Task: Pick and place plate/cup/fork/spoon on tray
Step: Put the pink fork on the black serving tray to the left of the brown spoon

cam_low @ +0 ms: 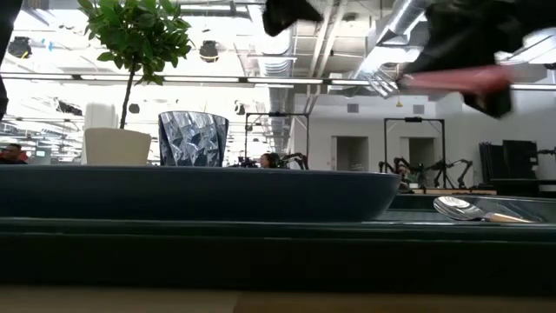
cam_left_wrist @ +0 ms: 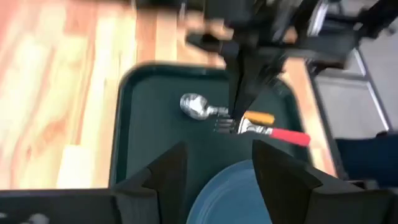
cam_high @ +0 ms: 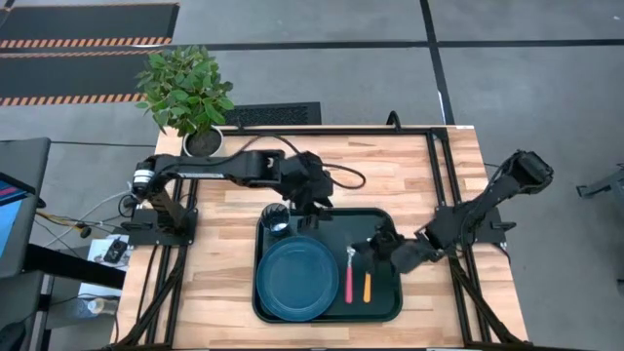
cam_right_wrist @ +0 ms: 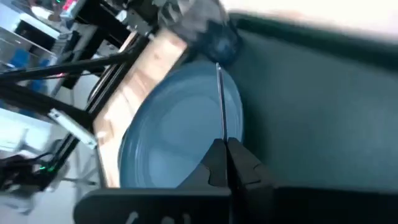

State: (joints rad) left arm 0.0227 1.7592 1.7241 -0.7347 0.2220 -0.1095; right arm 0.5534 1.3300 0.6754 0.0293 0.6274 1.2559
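Lying on the tray (cam_high: 390, 310), the plate (cam_high: 297, 278) is seen at 7 o'clock, the spoon (cam_high: 368, 282) at 4 o'clock. The fork (cam_high: 350, 276) is held above the tray between them, pinched at its metal neck by the right gripper (cam_high: 375, 249). The cup (cam_high: 275, 218) stands at 11 o'clock. The left gripper (cam_high: 317, 212) hovers beside it, fingers (cam_left_wrist: 281, 180) spread.

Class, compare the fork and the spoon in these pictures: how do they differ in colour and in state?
The fork has a red handle; the spoon has an orange-yellow one. In the low view the fork hangs in the air, held by the right tool, while the spoon lies flat on the tray. Both have metal heads.
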